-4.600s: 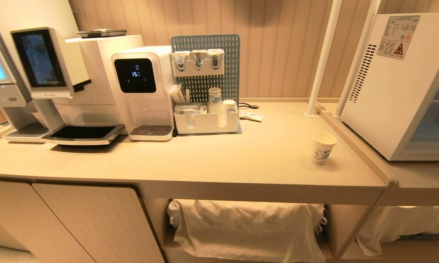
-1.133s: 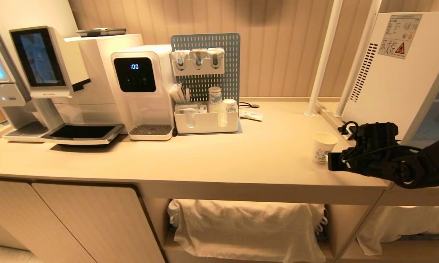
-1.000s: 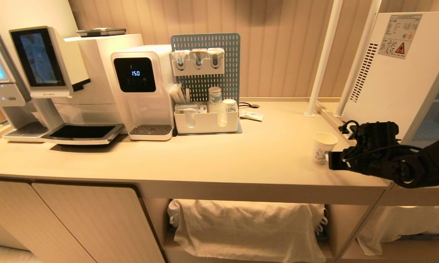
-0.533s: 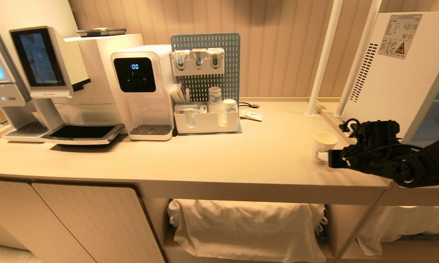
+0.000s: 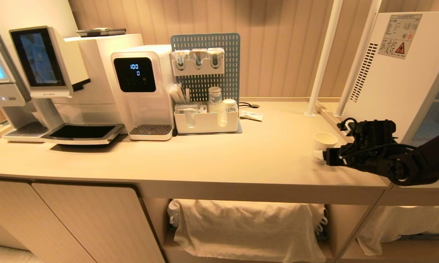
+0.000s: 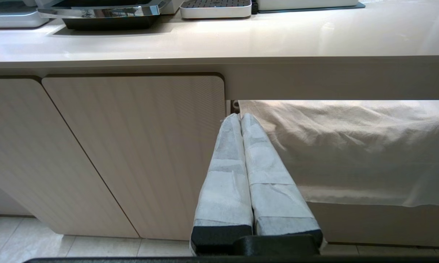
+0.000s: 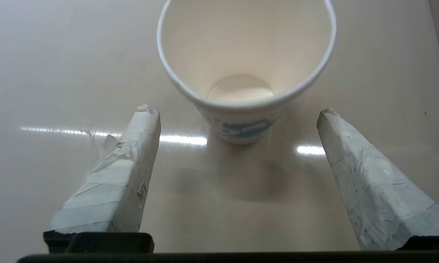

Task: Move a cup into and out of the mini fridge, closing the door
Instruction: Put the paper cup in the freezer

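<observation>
The cup [image 5: 324,140], white paper with a blue print, stands upright and empty on the counter [image 5: 241,160] near its right end. My right gripper [image 5: 324,155] reaches in from the right, low over the counter, and is open. In the right wrist view its taped fingers [image 7: 130,171] stand wide on either side of the cup [image 7: 245,47], tips level with its base and not touching it. The mini fridge [image 5: 394,73] stands to the right; shelves show at its front, and I cannot tell how the door stands. My left gripper [image 6: 239,117] is shut and parked below the counter edge.
A water dispenser [image 5: 142,91], a coffee machine [image 5: 58,80] and an organiser tray [image 5: 206,126] with stacked cups line the back left. Two white poles [image 5: 321,58] rise behind the cup. A raised lip [image 5: 354,146] ends the counter on the fridge side. A cloth [image 5: 248,230] hangs underneath.
My right arm came in from the right, and over the last second its gripper opened wide and slid left until its fingers flanked the cup. The cup has not moved.
</observation>
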Available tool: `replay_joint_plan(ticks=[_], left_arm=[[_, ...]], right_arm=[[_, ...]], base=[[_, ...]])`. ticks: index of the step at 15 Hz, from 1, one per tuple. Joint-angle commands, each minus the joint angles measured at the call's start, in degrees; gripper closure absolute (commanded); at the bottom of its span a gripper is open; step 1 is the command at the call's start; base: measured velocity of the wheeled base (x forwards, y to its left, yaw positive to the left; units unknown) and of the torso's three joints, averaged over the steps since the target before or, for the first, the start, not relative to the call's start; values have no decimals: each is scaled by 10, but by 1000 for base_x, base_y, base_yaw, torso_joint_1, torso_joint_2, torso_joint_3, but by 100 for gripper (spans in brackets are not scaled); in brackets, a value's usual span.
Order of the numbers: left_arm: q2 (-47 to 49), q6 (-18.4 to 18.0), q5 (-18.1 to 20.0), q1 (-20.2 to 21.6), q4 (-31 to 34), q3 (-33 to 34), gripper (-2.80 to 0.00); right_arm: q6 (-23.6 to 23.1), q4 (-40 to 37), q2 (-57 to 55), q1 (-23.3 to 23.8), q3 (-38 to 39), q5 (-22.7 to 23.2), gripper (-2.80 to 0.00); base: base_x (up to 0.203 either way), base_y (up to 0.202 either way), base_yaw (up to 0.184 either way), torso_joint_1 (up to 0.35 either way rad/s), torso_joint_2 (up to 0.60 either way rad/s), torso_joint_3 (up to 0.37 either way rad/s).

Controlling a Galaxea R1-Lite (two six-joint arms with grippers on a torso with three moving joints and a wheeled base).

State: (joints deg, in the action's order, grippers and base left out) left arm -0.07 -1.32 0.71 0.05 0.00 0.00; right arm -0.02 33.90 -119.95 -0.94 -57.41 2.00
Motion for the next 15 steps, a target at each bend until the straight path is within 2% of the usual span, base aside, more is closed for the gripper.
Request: replay_joint_plan(ticks=[1,9,15], left_arm=[[1,0,0,0,0,0,0],[1,0,0,0,0,0,0],[1,0,0,0,0,0,0]], right_arm=[[0,10,-25,0,-27,0,-280],[0,32,-91,0,-105,0,-280],[-1,58,-116,0,-114,0,-280]], base=[[0,0,0,0,0,0],[0,0,0,0,0,0],[0,0,0,0,0,0]])
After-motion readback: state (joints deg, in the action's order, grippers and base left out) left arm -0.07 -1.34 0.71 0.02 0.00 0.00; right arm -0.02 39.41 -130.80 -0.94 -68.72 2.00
